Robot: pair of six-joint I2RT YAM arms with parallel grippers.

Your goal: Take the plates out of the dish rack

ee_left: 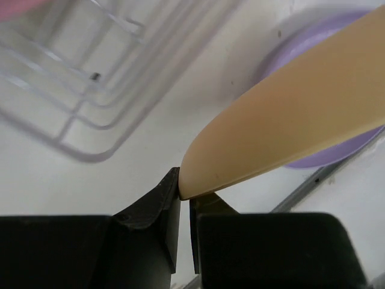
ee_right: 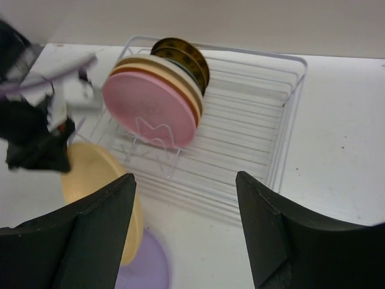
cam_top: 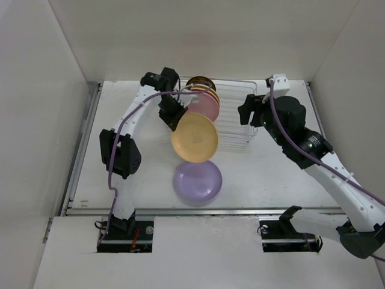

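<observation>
Checker: Status on the left claw (ee_left: 184, 195)?

Me: Clamped tight on the rim of the yellow plate (cam_top: 194, 136). In my left wrist view both fingers pinch the plate's edge, with barely a gap between them.

Checker: Where is that plate?

Me: Off the tabletop (cam_top: 271, 174), tilted, at the front edge of the dish rack (cam_top: 234, 129), by its left end. In the top view its lower edge overlaps the lavender plate (cam_top: 197, 180).

Checker: And the lavender one?

Me: Flat on the tabletop, nearer the arm bases than the rack. No claw is on it.

Checker: Right claw (ee_right: 183, 180)?

Me: Jaws spread wide, nothing between them. It hangs at the rack's right end, looking along the wires. It doesn't touch the rack.

Checker: What's in the rack?

Me: A row of plates standing upright in the dividers at the left end. The pink plate (ee_right: 150, 111) is at the front, facing my right wrist camera. The cream plates (ee_right: 183, 75) are packed right behind it. The small brown-and-yellow plates (ee_right: 180, 51) are at the far back. The rest of the rack shows bare wires.
</observation>
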